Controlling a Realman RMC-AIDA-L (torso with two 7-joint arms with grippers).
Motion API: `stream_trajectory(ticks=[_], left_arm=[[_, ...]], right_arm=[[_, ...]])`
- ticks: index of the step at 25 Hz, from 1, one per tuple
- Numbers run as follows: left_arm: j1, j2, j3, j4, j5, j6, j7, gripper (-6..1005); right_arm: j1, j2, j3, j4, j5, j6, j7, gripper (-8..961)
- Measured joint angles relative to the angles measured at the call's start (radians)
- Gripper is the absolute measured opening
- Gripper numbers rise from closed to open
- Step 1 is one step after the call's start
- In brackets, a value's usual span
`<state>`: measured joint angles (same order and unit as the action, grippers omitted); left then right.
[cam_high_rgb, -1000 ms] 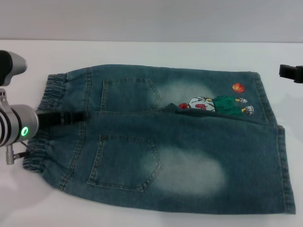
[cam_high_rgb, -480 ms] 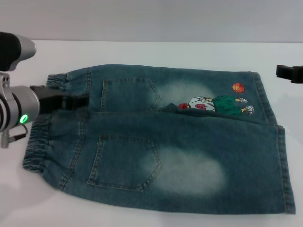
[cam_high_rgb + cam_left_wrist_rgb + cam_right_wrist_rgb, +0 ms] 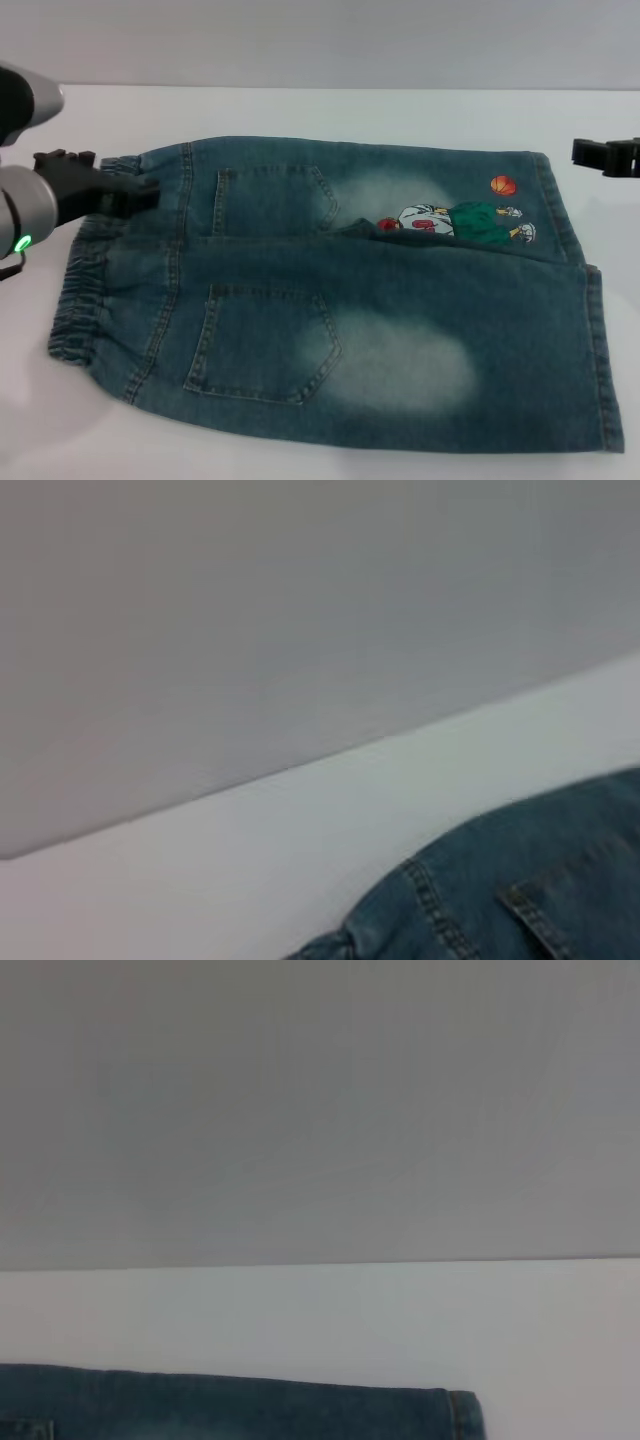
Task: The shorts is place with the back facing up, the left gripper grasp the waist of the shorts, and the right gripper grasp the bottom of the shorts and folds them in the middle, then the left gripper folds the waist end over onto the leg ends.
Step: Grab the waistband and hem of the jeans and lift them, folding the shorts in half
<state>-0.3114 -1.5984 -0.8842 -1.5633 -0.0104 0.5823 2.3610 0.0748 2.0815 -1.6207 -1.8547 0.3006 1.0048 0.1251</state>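
Note:
Blue denim shorts [image 3: 330, 290] lie flat on the white table [image 3: 330, 110] with the back pockets facing up. The elastic waist [image 3: 80, 290] is at the left and the leg ends [image 3: 590, 340] at the right. A cartoon print [image 3: 465, 220] shows on the far leg. My left gripper [image 3: 140, 192] hovers over the far corner of the waist. At the right edge, beyond the far leg end and off the cloth, sits my right gripper [image 3: 590, 152]. The left wrist view catches a bit of the shorts [image 3: 520, 900], and the right wrist view a strip of them [image 3: 230, 1405].
Bare white tabletop [image 3: 300, 110] surrounds the shorts, with a grey wall [image 3: 320, 40] behind the table's far edge. The near hem of the shorts lies close to the table's front edge.
My left gripper has moved from the middle of the waistband toward its far corner. The right gripper has crept slightly further in from the right edge. The shorts have not moved.

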Motion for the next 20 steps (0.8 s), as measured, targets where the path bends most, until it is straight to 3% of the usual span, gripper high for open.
stream_trajectory(ticks=[3,4,10,14,15,16,17,20], left_arm=[[0.058,-0.079,-0.098,0.008,0.046,-0.007,0.004,814],[0.058,-0.079,-0.098,0.008,0.046,-0.007,0.004,814],[0.090,-0.148,-0.121,0.004,0.237,-0.017,0.004,814],[0.125,-0.255,-0.134,0.037,0.506,-0.023,0.004,814],[0.147,-0.308,-0.150,0.050,0.629,-0.025,0.004,814],[0.147,-0.308,-0.150,0.050,0.629,-0.025,0.004,814],[0.161,-0.340,-0.164,0.055,0.682,-0.027,0.005,814],[0.182,-0.387,-0.219,0.052,0.712,-0.033,0.013,814]], right_arm=[[0.000,0.000,-0.004,0.008,0.001,0.000,0.001,645],[0.000,0.000,-0.005,0.012,0.005,-0.001,0.001,645],[0.004,0.000,-0.007,0.031,0.021,-0.004,0.002,645],[0.005,0.000,-0.011,0.036,0.023,-0.005,0.002,645],[0.005,0.000,-0.012,0.038,0.024,-0.005,0.002,645],[0.005,0.000,-0.012,0.038,0.024,-0.005,0.002,645],[0.005,0.000,-0.012,0.039,0.026,-0.005,0.002,645],[0.005,0.000,-0.010,0.039,0.036,-0.005,0.002,644]])
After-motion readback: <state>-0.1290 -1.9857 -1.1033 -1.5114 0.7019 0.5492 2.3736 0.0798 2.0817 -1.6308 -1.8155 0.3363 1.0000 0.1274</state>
